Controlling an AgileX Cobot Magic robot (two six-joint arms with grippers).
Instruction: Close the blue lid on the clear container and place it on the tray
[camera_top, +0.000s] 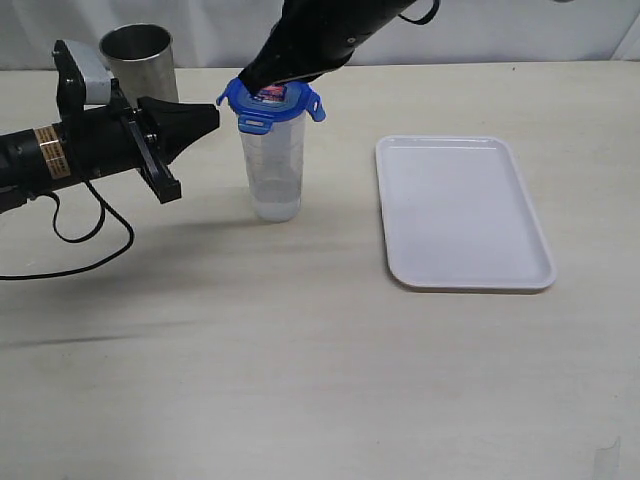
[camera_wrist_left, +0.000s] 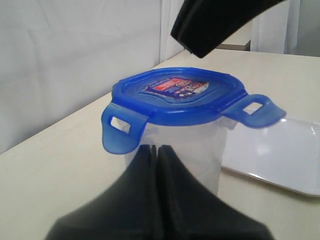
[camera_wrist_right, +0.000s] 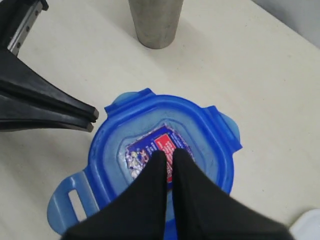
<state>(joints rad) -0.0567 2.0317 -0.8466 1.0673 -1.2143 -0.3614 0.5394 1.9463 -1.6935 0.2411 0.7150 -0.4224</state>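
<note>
Blue lid sits on top of the clear container, which stands on the bench, flaps sticking out. My right hand is pinched shut, empty, tips over the lid's sticker, contact unclear. My left hand is also closed, empty, at the container's 9 o'clock, just beside it. Tray at 3 o'clock, apart.
</note>
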